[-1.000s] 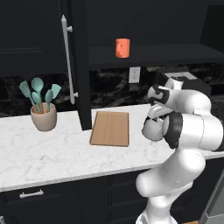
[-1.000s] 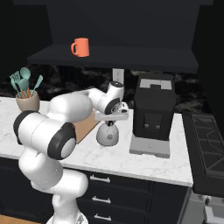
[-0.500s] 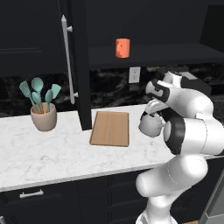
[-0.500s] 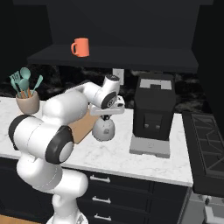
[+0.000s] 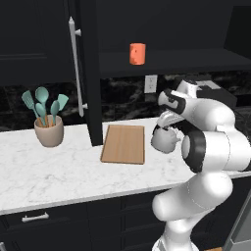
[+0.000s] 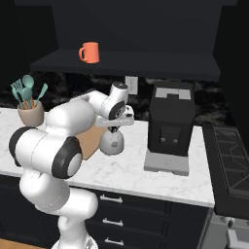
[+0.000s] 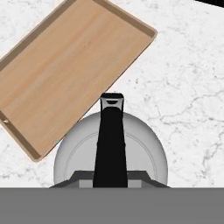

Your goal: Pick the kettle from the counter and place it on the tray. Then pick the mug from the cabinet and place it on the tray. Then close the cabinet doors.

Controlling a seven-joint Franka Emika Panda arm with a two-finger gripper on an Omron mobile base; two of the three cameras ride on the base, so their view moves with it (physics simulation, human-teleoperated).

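The desk is a long white marble-veined top with grey streaks, set over black drawers with short silver handles. Above its right part, the end effector is clamped from above on the dark handle of the kettle, which hangs lifted clear of the marble. The kettle is small, squat and rounded, with a smooth grey metal body; in the hand view its black handle runs as a straight band across the domed top. In that view the kettle's rim comes close to the near edge of the tray, so it hangs just to the right of the tray and not yet over its border. The tray is a flat rectangular light-brown wooden board with a low raised rim, lying flat on the desk, with nothing on it.

Further left on the desk stands a beige pot holding teal utensils. To the right, near the back wall, sits a black coffee machine on a grey base.

Higher up and farther back, the cabinet stands open. Its black door is swung out edge-on, with a long vertical silver bar handle. On the dark shelf inside, the orange-red mug stands upright, its side handle turned left in the right base view.
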